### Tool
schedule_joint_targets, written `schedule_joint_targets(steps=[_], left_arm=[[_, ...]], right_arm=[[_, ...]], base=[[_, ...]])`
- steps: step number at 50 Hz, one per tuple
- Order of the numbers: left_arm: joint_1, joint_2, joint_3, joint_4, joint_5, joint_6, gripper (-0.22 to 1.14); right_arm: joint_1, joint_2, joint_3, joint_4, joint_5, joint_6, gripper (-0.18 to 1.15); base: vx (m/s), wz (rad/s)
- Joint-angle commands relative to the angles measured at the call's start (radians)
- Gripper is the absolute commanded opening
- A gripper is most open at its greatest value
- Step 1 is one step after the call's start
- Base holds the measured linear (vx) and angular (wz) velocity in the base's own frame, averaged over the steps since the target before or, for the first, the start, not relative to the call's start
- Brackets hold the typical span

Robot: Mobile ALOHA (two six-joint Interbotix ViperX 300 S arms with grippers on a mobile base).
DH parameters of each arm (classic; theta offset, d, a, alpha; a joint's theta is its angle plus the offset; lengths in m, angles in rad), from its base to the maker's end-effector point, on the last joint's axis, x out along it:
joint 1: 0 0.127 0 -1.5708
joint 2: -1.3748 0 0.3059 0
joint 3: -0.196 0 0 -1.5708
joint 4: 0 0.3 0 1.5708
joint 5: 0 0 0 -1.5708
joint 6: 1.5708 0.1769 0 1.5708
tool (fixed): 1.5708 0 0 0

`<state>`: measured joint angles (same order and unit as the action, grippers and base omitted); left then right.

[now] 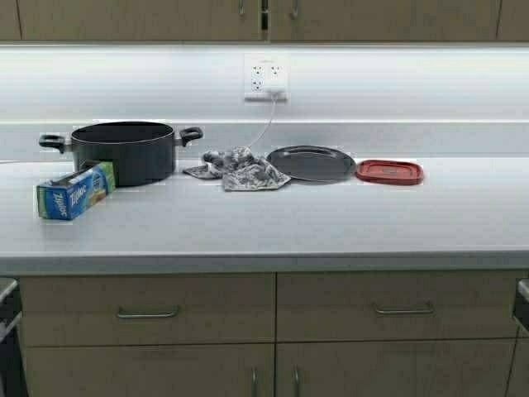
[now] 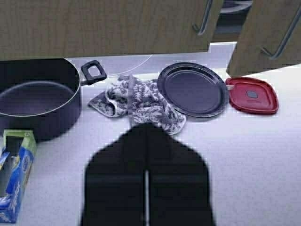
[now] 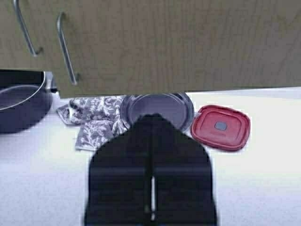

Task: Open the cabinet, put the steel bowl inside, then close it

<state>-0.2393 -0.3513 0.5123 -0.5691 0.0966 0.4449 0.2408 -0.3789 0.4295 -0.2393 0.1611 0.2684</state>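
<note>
Front half of the table (image 1: 264,223) is open, a flat pale speckled laminate with a straight front edge above tan drawer fronts (image 1: 149,310). Clutter sits in a row along the back: black two-handled pot (image 1: 124,153), blue Ziploc box (image 1: 74,190) touching its front, crumpled grey patterned cloth (image 1: 240,169), flat dark round plate (image 1: 312,163), and red squarish plastic lid (image 1: 389,171) just beside the plate. The cabinet (image 1: 165,21) hangs above, tan wood-grain with slim silver bar handles. The left wrist view shows the right door angled out with a dark gap between the doors. The steel bowl (image 2: 235,5) is only a pale curved sliver inside that gap; cannot tell more. The left hand (image 2: 146,141) and right hand (image 3: 151,127) are drawn back from the table, fingers pressed to a narrow slit, holding nothing.
</note>
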Motion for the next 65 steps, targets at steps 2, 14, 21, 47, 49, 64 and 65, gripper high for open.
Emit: schedule_joint_targets(steps=[2,14,21,47,49,64,65], left_arm=[[-0.005,-0.017,-0.011,0.000,-0.009,0.002,0.05],[-0.005,-0.009,-0.009,0.000,-0.009,-0.003,0.05],[-0.005,-0.005,-0.008,0.000,-0.009,-0.005,0.05],[-0.005,0.006,-0.002,0.000,-0.014,-0.003,0.05],[-0.005,0.006,-0.002,0.000,-0.014,-0.003,0.05],[-0.005,0.006,-0.002,0.002,-0.015,-0.002,0.05],[-0.005,0.006,-0.002,0.002,-0.015,-0.002,0.05]], right_arm=[[0.002,-0.017,-0.005,0.003,0.000,0.002,0.06],[0.000,-0.017,0.000,0.003,0.014,0.000,0.06],[0.000,-0.018,-0.002,0.003,0.014,0.000,0.06],[0.000,-0.011,0.000,0.002,0.014,0.000,0.06],[0.000,-0.011,0.000,0.002,0.014,0.000,0.06],[0.000,-0.009,0.000,0.000,0.014,0.000,0.06],[0.000,-0.009,-0.002,0.002,0.014,0.000,0.06]], base=[[0.00,0.00],[0.00,0.00],[0.00,0.00],[0.00,0.00],[0.00,0.00],[0.00,0.00],[0.00,0.00]])
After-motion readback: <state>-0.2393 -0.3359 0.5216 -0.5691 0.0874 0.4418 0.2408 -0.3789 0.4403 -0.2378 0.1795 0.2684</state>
